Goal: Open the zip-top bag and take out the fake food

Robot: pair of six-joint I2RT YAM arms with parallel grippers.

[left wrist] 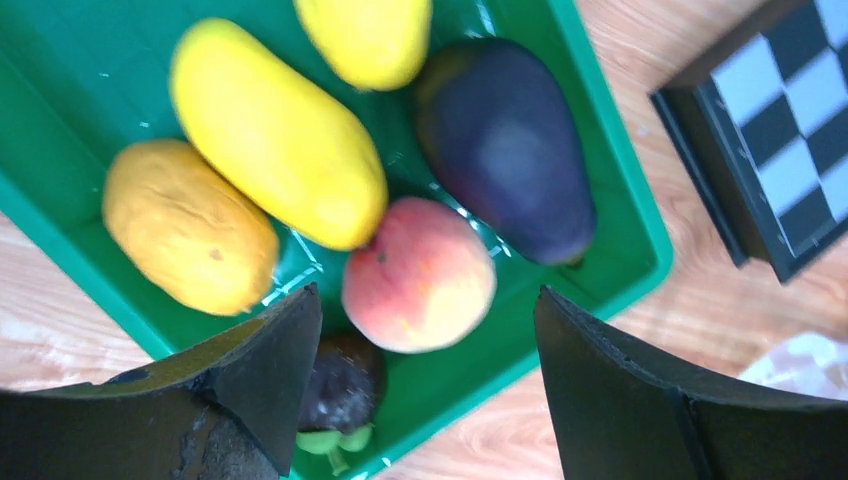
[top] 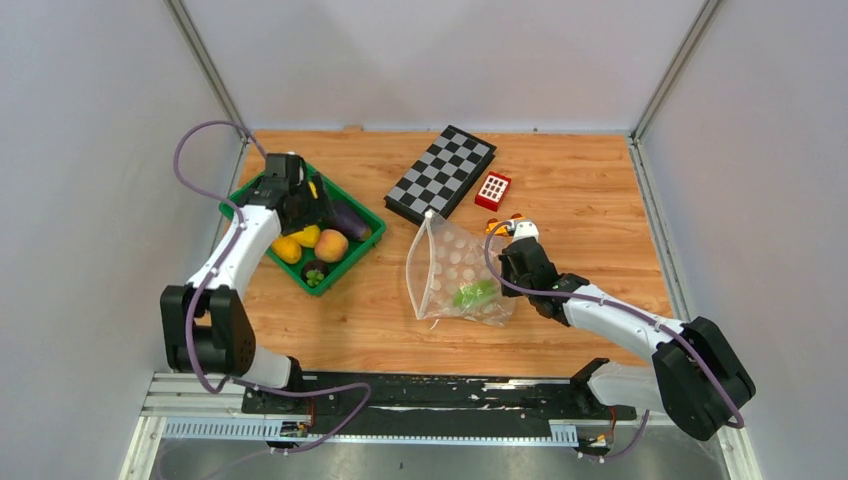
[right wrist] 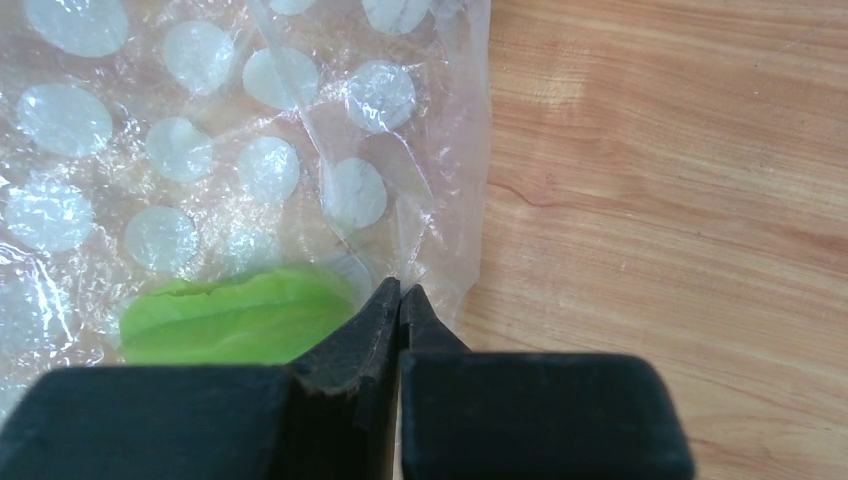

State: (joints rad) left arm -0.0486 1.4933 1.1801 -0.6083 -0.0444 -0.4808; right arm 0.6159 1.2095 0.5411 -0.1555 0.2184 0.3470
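The clear zip-top bag (top: 447, 262) with white dots lies on the wooden table mid-right. A green star fruit (top: 475, 293) is still inside it. My right gripper (top: 511, 264) is shut on the bag's right edge. In the right wrist view the closed gripper (right wrist: 400, 291) pinches the plastic (right wrist: 200, 150) beside the star fruit (right wrist: 235, 320). My left gripper (top: 314, 211) is open and empty above the green tray (top: 364, 244). The left wrist view shows this gripper (left wrist: 428, 296) over the peach (left wrist: 420, 275), the eggplant (left wrist: 505, 150), yellow pieces (left wrist: 275, 135), an orange piece (left wrist: 190, 225) and a dark piece (left wrist: 345, 385).
A folded chessboard (top: 440, 172) lies at the back centre, with a red block with white squares (top: 493, 190) to its right. A yellow toy car (top: 503, 222) peeks out behind the right wrist. Grey walls close in the left, back and right sides.
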